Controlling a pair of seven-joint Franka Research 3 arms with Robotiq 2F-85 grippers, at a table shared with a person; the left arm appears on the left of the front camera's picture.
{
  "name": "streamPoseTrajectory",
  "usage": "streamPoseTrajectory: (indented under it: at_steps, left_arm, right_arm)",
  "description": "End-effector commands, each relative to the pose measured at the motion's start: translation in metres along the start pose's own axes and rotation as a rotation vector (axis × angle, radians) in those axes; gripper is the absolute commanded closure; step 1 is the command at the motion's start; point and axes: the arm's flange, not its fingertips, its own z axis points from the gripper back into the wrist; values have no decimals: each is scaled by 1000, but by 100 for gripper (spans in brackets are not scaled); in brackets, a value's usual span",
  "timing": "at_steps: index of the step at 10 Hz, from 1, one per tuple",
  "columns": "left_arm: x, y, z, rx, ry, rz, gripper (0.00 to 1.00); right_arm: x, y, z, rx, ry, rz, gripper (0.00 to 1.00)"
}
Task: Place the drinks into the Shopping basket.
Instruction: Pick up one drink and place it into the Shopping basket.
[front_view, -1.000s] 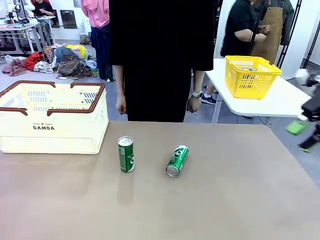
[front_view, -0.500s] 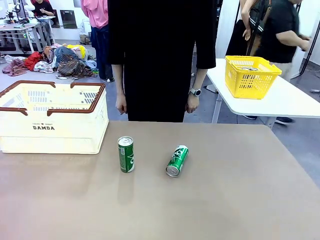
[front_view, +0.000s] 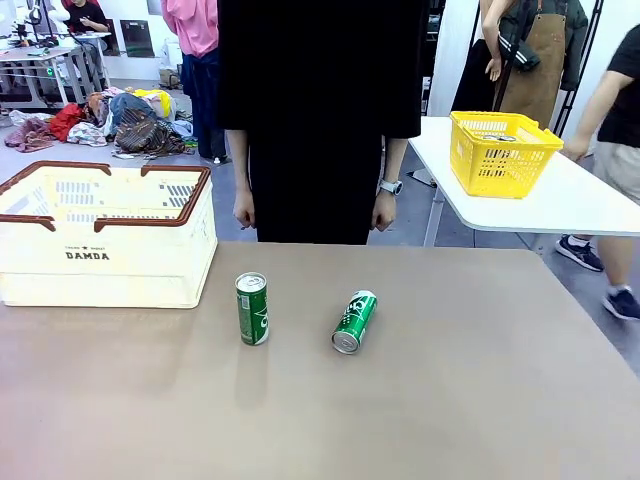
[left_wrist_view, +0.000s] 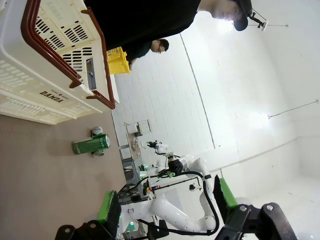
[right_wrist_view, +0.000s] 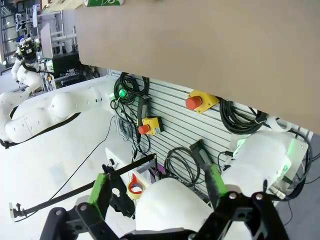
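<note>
We look from the table's (front_view: 480, 400) near edge straight across to the far edge, where a person (front_view: 320, 120) stands. Our left wrist view, rolled sideways, sits well above the tabletop, close to the Shopping basket (left_wrist_view: 35, 85), with the green cans (left_wrist_view: 91, 145) farther off; the front view shares both. Our right wrist view faces back past the near edge to a slotted panel (right_wrist_view: 170, 100), with a green can (right_wrist_view: 102, 2) at its top.

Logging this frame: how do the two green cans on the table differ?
The left can stands upright; the right can lies on its side, angled. The left can's silver top faces up; the right can's faces the robot's side. The left can is nearer the Shopping basket than the right can. Both are green with white lettering, resting on the table.
</note>
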Motion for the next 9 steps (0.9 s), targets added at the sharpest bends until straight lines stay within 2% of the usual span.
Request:
streamPoseTrajectory:
  at_steps: [1, 2, 3, 4, 5, 7, 8, 9]
  left_arm:
    - [-3, -3, -1, -15, 2, -10, 0]
    - [0, 0, 0, 0, 0, 0, 0]
    - [-5, -9, -1, 140, -204, 72, 0]
    - [-9, -24, -33, 175, -139, 79, 0]
    - [-9, -42, -83, 264, 0, 45, 0]
    - [-13, -74, -213, 522, 396, -77, 0]
    - [-25, -86, -269, 604, 592, -129, 0]
    - [-45, -91, -325, 694, 716, -166, 0]
  right_arm:
    - [0, 3, 1, 7, 2, 16, 0]
    - [0, 3, 1, 7, 2, 16, 0]
    - [0, 3, 1, 7, 2, 16, 0]
    - [0, 3, 1, 7, 2, 16, 0]
    - [0, 3, 1, 7, 2, 16, 0]
    - [0, 3, 1, 7, 2, 16, 0]
    - [0, 3, 1, 7, 2, 16, 0]
    - [0, 3, 1, 7, 2, 16, 0]
